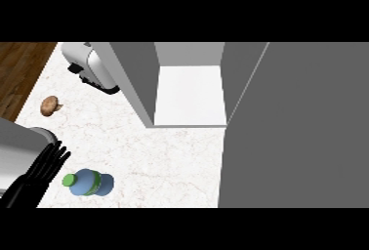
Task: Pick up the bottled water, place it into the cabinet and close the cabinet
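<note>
Left hand: it shows at the left edge of the head view, fingers straight and close together, pointing up the counter; it holds nothing.
Right hand: I do not see it anywhere.
Bottle: the water bottle with the green cap stands on the counter, low and left in the view.
Bottle to hand: the bottle is just beside the left hand, on its right side, a little below the fingertips; they look apart, not touching.
Long axis: we look down on the cap, so I judge the bottle is about upright, slightly leaning to the left.
Nearer hand: the left one, clearly; it must turn toward the right and curl around the bottle.
Cabinet: it is open, with a white floor inside, up and right from the bottle, well apart.
Cabinet door: the big grey panel at the right, swung open.
Other things: a toaster and a brown mushroom at the upper left, away from the path.
Stage: I think the pick is not yet done.
</note>
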`<control>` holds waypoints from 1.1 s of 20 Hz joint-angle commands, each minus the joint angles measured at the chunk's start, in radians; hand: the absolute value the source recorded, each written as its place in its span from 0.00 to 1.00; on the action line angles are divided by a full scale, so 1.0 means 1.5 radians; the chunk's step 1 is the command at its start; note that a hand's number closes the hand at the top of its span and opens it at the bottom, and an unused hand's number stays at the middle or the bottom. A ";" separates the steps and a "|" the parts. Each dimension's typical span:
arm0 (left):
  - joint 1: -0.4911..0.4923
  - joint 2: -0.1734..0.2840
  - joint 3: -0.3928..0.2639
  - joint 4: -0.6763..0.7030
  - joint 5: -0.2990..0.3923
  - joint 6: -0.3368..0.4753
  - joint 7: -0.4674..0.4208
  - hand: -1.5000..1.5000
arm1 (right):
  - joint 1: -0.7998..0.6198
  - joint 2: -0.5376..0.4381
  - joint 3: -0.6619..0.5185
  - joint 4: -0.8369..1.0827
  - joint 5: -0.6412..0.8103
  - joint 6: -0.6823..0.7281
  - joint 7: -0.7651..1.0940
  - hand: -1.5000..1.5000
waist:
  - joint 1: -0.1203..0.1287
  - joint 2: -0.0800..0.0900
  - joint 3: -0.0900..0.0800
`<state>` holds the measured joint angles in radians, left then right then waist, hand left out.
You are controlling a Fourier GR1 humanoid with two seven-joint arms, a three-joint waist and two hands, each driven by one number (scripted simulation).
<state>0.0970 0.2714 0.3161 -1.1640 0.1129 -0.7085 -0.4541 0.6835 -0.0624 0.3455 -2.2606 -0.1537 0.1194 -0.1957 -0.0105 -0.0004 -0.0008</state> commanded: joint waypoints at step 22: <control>-0.193 0.004 -0.092 0.428 -0.089 -0.012 -0.263 0.00 | -0.031 -0.025 -0.031 0.018 -0.045 0.002 0.007 0.00 | -0.002 0.003 -0.001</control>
<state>-0.1774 0.2815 0.1972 -0.5851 -0.0104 -0.5987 -0.7106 0.6653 -0.0939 0.3331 -2.2507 -0.1829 0.1188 -0.2021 -0.0163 0.0029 -0.0026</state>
